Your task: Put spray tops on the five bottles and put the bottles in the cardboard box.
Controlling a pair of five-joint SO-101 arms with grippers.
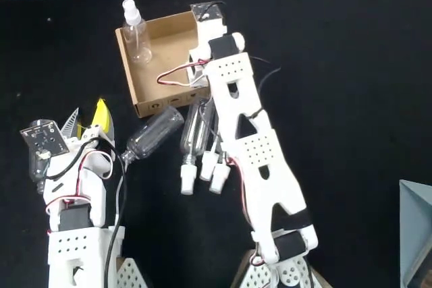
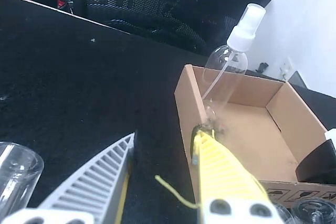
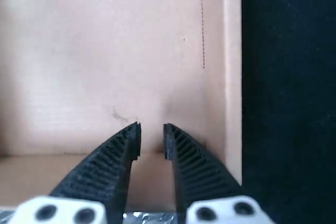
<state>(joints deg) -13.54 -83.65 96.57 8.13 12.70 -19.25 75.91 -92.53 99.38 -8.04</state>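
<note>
- The high camera looks down on the bench — cardboard box included.
- The left wrist camera faces that box from just outside.
- The right wrist camera hangs close over its floor.

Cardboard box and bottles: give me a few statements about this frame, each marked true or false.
1. One spray-topped bottle stands upright in a corner of the cardboard box. True.
2. All five bottles are already in the box. False: just one is inside; four other bottles lie on the table in front of it.
3. The right gripper is above the box's floor with nothing between its fingers. True.
4. The left gripper is shut on a bottle. False: its fingers are spread and empty, beside the box.
</note>
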